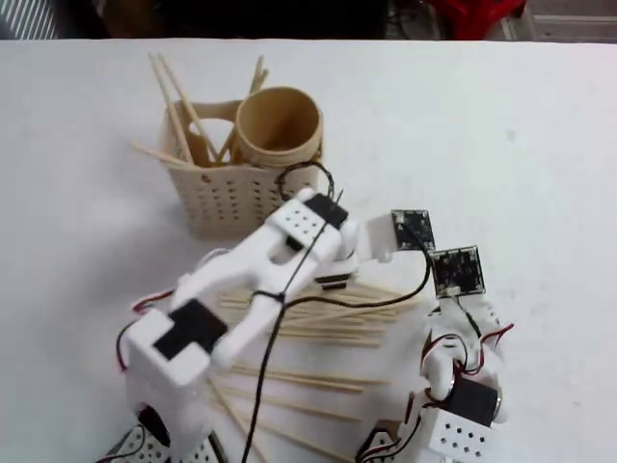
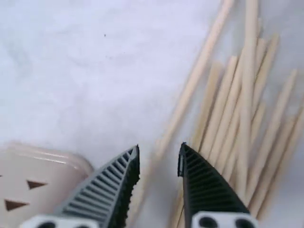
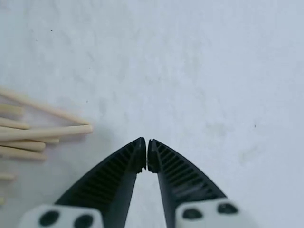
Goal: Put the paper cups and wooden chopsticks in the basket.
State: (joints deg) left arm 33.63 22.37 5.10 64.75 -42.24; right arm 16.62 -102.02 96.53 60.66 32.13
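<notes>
**Cup stowed, many chopsticks left**

A tan paper cup (image 1: 278, 123) and several pale wooden chopsticks (image 1: 170, 104) are seen inside the cream perforated basket (image 1: 236, 198). A loose chopstick pile (image 1: 318, 323) is left on the white table (image 1: 501, 125). The left gripper (image 2: 159, 156) is held low over this pile, jaws narrowly parted and empty. The right gripper (image 3: 146, 154) is held over bare table, jaws closed on nothing.

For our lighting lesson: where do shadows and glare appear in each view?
High view: bright, even light on the table, no glare; soft shadow under the left arm. Left wrist view: chopsticks cast faint shadows. Right wrist view: even light around the right gripper.
</notes>
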